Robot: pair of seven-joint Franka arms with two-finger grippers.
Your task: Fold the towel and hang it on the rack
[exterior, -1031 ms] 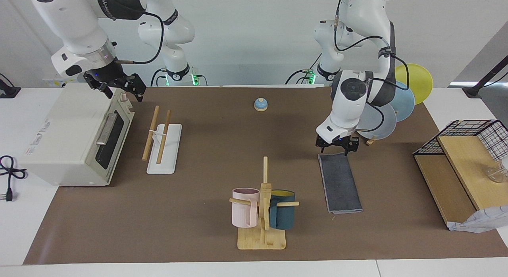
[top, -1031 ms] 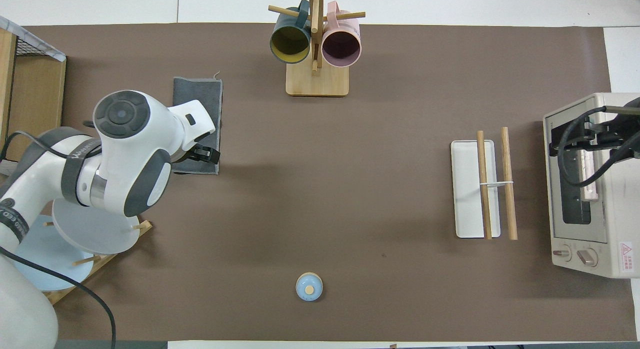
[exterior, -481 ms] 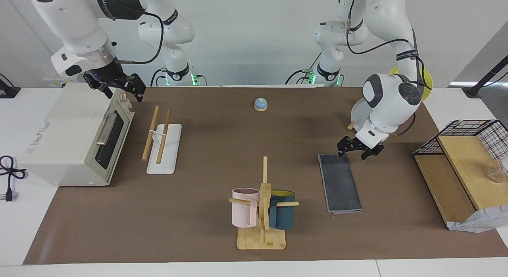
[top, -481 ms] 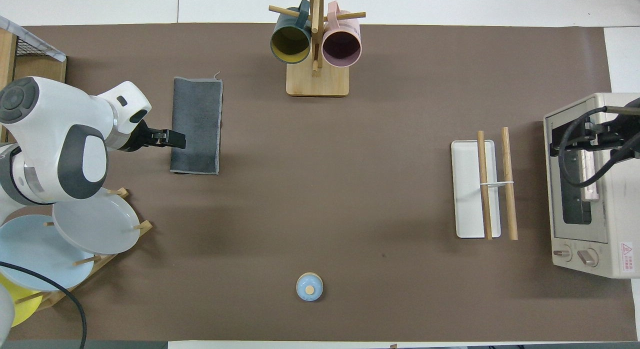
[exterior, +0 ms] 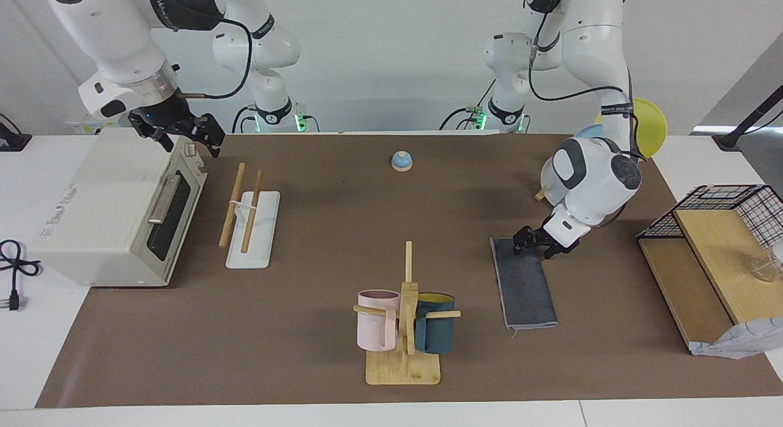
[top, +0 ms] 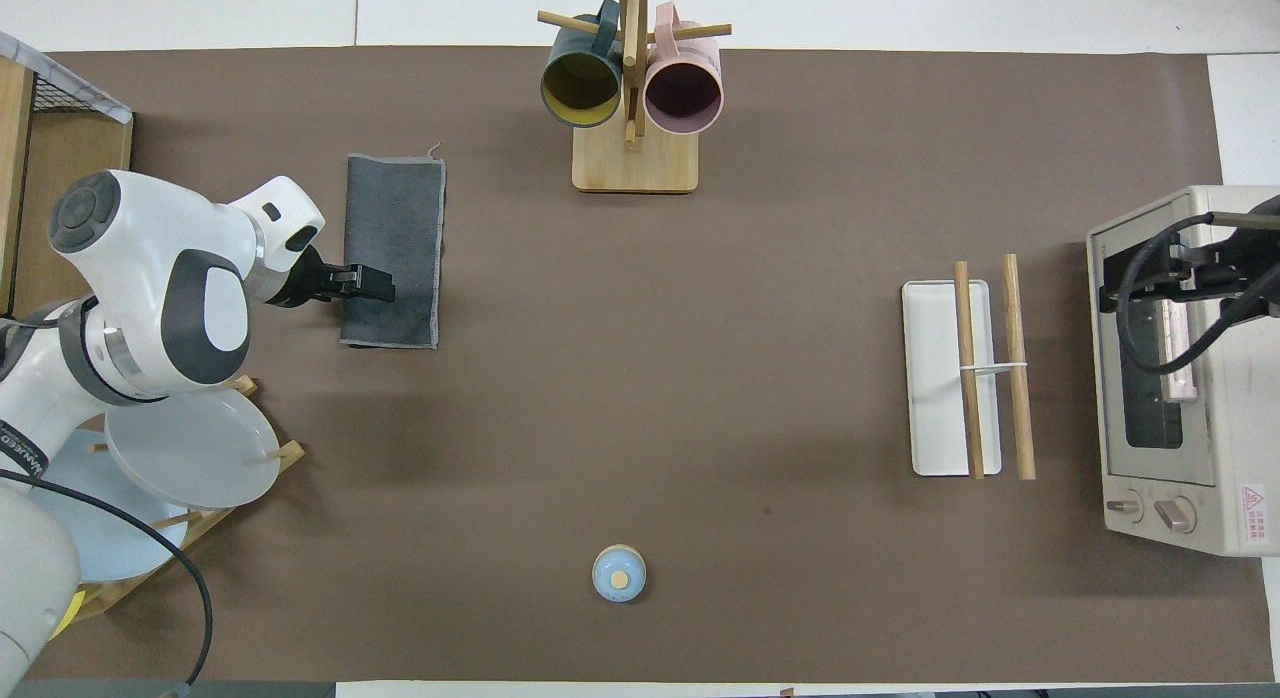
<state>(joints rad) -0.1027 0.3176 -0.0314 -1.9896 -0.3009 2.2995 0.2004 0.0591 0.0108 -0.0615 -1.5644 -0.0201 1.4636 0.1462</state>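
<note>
The towel (exterior: 525, 285) (top: 392, 248) lies flat on the brown mat as a dark grey folded strip, toward the left arm's end of the table. My left gripper (exterior: 533, 247) (top: 374, 283) is open and low, pointing almost straight down over the towel's end nearer to the robots. It holds nothing. The rack (exterior: 261, 234) (top: 935, 378), a white base with two wooden rods, stands bare toward the right arm's end, beside the toaster oven. My right gripper (exterior: 186, 139) (top: 1160, 278) waits open above the oven's top edge.
A toaster oven (exterior: 104, 213) (top: 1180, 378) stands next to the rack. A mug tree (exterior: 405, 320) (top: 633, 108) with two cups stands at the mat's edge farthest from the robots. A small blue bell (exterior: 402, 161) (top: 618, 573), a plate stand (top: 190, 448) and a wooden shelf (exterior: 703, 262) with a wire basket are also here.
My left gripper swung off the towel's near end toward the left arm's side, turned a little, then came back low over that end. The right arm has not moved.
</note>
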